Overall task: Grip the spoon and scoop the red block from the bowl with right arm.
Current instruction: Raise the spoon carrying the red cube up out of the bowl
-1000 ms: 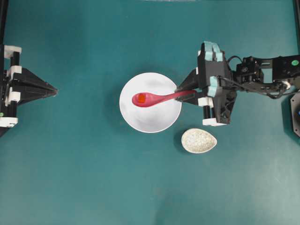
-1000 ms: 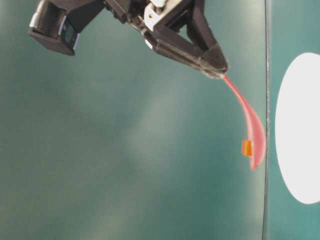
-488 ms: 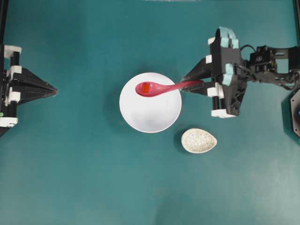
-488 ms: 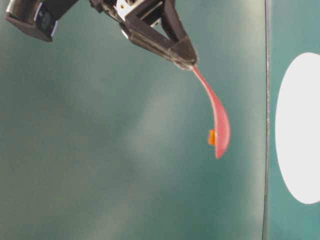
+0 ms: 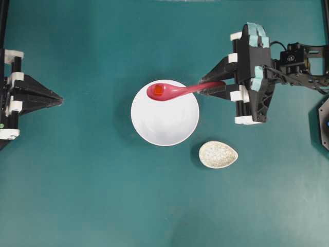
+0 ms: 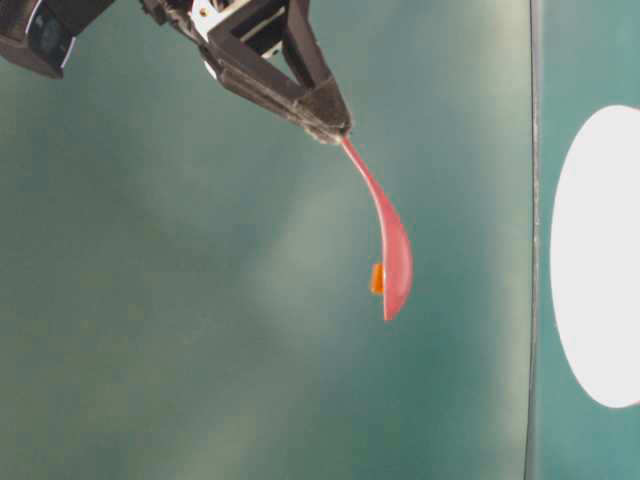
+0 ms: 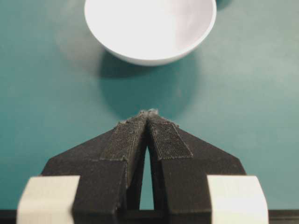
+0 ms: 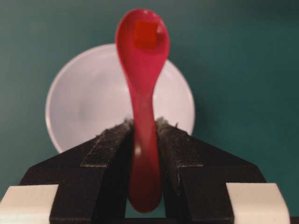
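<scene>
Two padded fingers of your right end effector clamp the spoon by its handle. Beyond them its scoop carries the red block, lifted clear above the bowl. Farther off, your left end effector sits clenched on nothing over the desk, well apart from the bowl.

Bright, even light; soft shadows; the table-level view is hazy and blurred.

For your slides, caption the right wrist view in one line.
Right end effector grips the spoon, red block in its scoop, above the bowl.
</scene>
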